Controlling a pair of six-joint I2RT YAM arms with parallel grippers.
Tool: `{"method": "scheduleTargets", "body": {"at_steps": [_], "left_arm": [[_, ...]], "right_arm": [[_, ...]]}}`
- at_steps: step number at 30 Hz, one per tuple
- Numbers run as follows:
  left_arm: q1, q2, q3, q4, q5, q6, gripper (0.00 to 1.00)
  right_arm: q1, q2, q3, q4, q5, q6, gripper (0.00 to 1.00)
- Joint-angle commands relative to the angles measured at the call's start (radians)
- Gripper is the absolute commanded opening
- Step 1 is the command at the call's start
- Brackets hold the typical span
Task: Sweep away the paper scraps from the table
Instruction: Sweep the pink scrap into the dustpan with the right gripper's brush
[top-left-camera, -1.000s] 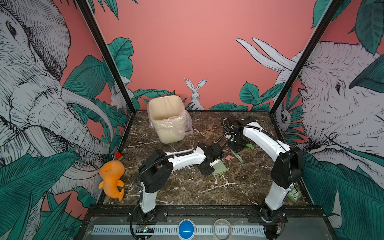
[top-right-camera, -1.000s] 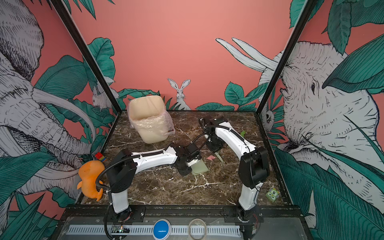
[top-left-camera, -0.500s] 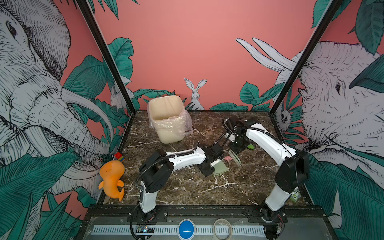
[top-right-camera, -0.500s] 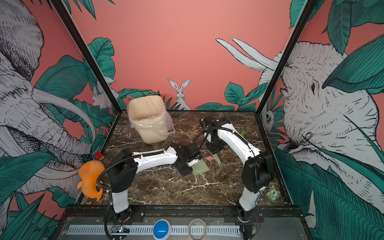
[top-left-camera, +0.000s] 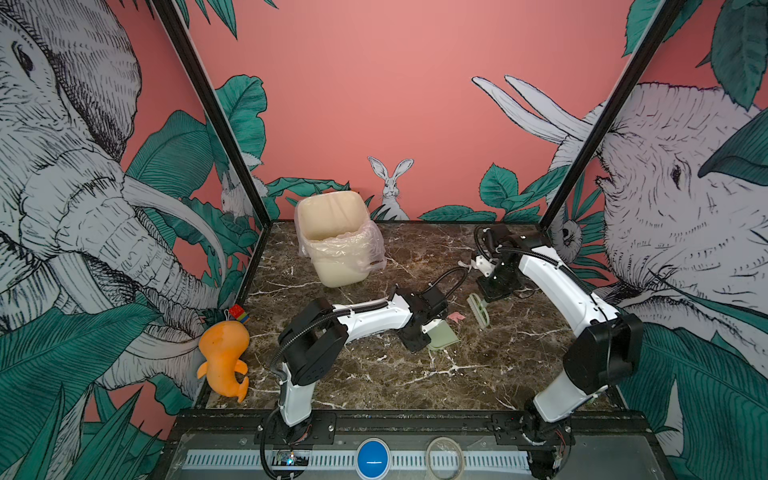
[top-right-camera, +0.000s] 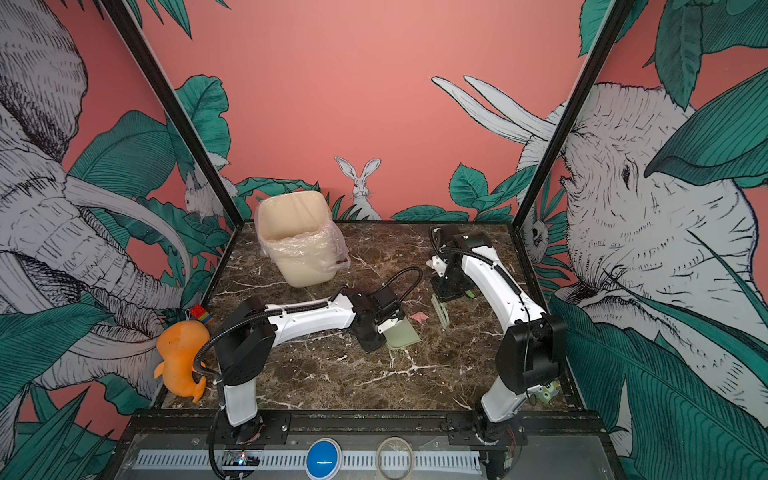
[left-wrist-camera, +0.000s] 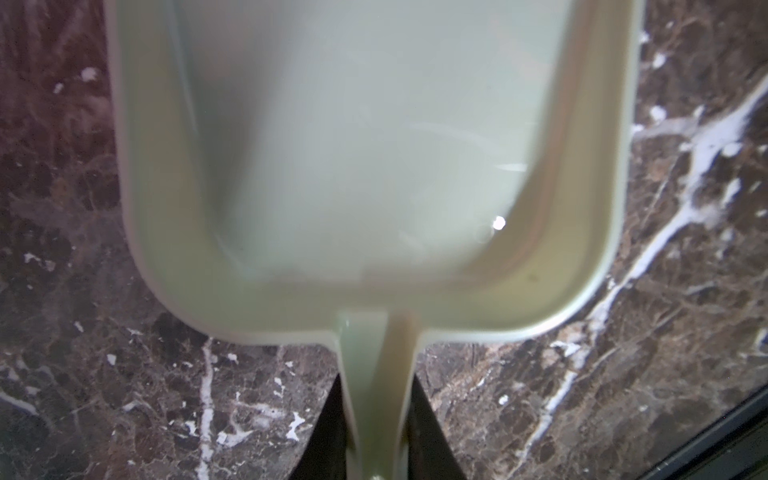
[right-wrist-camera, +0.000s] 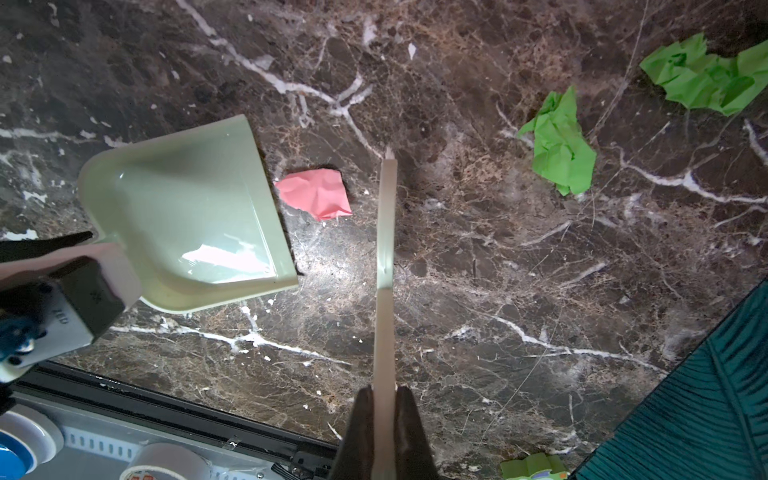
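left hand (left-wrist-camera: 376, 440): grips pale green plastic dustpan (right-wrist-camera: 187, 208) by handle | right hand (right-wrist-camera: 384, 432): grips pale green brush (right-wrist-camera: 384, 249) | pink crumpled paper scrap (right-wrist-camera: 316, 193): on dark marble worktop (right-wrist-camera: 457, 332) between them | green paper scraps (right-wrist-camera: 559, 145): right of brush

Three paper scraps (right-wrist-camera: 314, 194) show: one pink, two green. One dustpan (right-wrist-camera: 187, 208), one brush (right-wrist-camera: 384, 249), one bin (top-left-camera: 340, 270), one orange toy (top-left-camera: 224, 357), one tape roll (right-wrist-camera: 166, 453), two arms (top-left-camera: 370, 322).
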Motion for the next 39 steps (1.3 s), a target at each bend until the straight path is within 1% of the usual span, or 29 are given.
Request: {"method": "scheduleTargets", "body": {"at_steps": [1, 4, 7, 18, 28, 39], "left_arm": [[-0.004, 0.002, -0.005, 0.000, 0.013, 0.011, 0.16], [-0.004, 0.007, -0.001, 0.000, 0.012, 0.019, 0.16], [-0.004, 0.015, 0.005, -0.008, 0.006, 0.024, 0.16], [0.011, 0.026, 0.034, -0.005, 0.007, 0.043, 0.16], [0.022, 0.034, 0.047, -0.008, 0.019, 0.060, 0.16], [0.025, 0.039, 0.052, -0.009, 0.022, 0.060, 0.16]], "right_arm": [[0.000, 0.017, 0.024, 0.001, -0.079, -0.028, 0.00], [-0.005, 0.058, 0.056, -0.015, -0.093, -0.045, 0.00], [-0.014, 0.080, 0.089, -0.030, -0.065, -0.055, 0.00], [-0.017, 0.204, 0.249, -0.115, -0.062, -0.080, 0.00], [-0.002, 0.217, 0.227, -0.127, -0.078, -0.080, 0.00], [0.109, 0.201, 0.209, -0.150, -0.123, -0.070, 0.00]]}}
